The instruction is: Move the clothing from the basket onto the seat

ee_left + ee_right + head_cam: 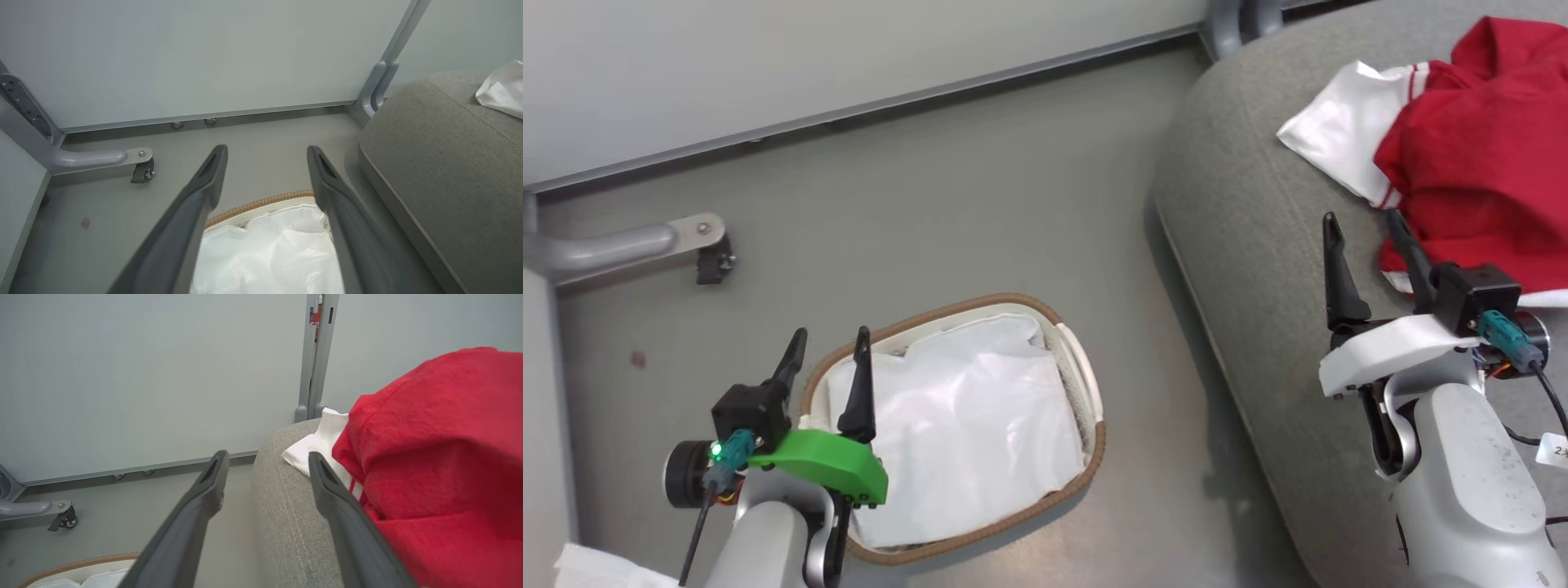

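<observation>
Grey woven upholstery covered the seat (1241, 245), the largest thing there: one cushion with a rounded edge and a stitched seam, standing on the grey floor (931, 188). On top of it lay the clothing (1478, 155), a crumpled heap of bright red cloth with a white panel and thin striped trim, spread toward the seat's edge. The folds hid how many garments made up the heap.

It looked soft, light and limp, likely to sag and trail if lifted. A raised, bunched fold of the red cloth would probably give a better hold than the flat white panel, which looked smoother and might slip.

One basket (1005, 297) stood on the floor beside the seat. Inside its brown woven rim lay a white liner (964, 433) and no red cloth, so the moving had yet to be done.

There were two claws. The right claw (1363, 216) hung over the seat with its two fingers spread wide and nothing between them, one finger just beside the red cloth. The left claw (832, 332) stood equally wide and empty above the basket's rim on the robot's left side.
</observation>
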### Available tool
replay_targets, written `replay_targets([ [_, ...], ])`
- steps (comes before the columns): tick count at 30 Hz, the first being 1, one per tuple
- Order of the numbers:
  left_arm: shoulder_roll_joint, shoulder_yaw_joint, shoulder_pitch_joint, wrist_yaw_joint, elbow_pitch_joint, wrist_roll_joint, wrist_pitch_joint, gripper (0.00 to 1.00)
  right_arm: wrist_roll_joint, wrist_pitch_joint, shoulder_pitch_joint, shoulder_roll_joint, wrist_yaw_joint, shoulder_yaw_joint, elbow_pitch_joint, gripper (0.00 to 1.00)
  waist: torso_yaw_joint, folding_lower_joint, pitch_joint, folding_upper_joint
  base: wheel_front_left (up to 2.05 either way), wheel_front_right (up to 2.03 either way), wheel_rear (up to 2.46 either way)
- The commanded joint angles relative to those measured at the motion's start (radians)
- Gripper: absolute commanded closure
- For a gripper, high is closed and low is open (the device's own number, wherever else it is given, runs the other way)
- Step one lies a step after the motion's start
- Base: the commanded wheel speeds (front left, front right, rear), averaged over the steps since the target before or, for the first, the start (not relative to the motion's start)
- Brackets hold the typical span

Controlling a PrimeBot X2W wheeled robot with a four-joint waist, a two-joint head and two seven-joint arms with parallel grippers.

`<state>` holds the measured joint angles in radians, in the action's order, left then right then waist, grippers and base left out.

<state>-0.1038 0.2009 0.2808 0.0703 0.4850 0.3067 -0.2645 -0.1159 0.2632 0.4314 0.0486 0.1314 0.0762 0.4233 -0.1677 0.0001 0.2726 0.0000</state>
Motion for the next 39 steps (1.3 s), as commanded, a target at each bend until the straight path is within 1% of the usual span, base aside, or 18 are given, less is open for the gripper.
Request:
replay_targets([
  [1,0.005,-0.019,-0.02,0.001,-0.007,-0.013,0.001,0.0,-0.015,0.002,0.003,0.006,-0.001,-0.007,-0.005,0.0,0.054,-0.0001,-0.037,0.0,0.0,0.0,0.0],
  [7,0.025,-0.119,-0.07,0.003,-0.027,-0.061,0.001,0.0,-0.062,0.002,-0.036,0.005,-0.001,-0.049,-0.014,0.0,0.099,-0.0001,-0.077,0.0,0.0,0.0,0.0],
  [13,0.042,-0.182,-0.124,0.016,-0.03,-0.099,0.001,0.0,-0.087,0.002,-0.09,0.005,-0.001,-0.072,-0.009,0.0,0.127,-0.0001,-0.123,0.0,0.0,0.0,0.0],
  [24,0.051,-0.229,-0.236,0.043,-0.023,-0.114,0.0,0.0,-0.087,0.002,-0.204,0.005,-0.001,-0.098,0.02,0.0,0.149,-0.0001,-0.211,0.0,0.0,0.0,0.0],
  [29,0.052,-0.225,-0.27,0.051,-0.03,-0.089,0.0,0.0,-0.094,0.002,-0.24,0.005,-0.001,-0.111,0.028,0.0,0.15,-0.0001,-0.231,0.0,0.0,0.0,0.0],
  [30,0.053,-0.224,-0.257,0.049,-0.027,-0.09,0.0,1.0,-0.088,0.0,-0.23,0.0,0.0,-0.112,0.027,1.0,0.148,-0.0001,-0.226,0.0,0.0,0.0,0.0],
  [35,0.059,-0.227,-0.264,0.049,0.014,-0.077,0.005,1.0,-0.098,-0.007,-0.259,-0.008,0.0,-0.112,0.067,1.0,0.148,-0.0001,-0.228,0.0,0.0,0.0,0.0],
  [39,0.059,-0.238,-0.253,0.049,0.005,-0.002,0.031,1.0,-0.175,-0.031,-0.259,-0.008,0.0,-0.099,0.057,1.0,0.149,-0.0001,-0.229,0.0,0.0,0.0,0.0],
])
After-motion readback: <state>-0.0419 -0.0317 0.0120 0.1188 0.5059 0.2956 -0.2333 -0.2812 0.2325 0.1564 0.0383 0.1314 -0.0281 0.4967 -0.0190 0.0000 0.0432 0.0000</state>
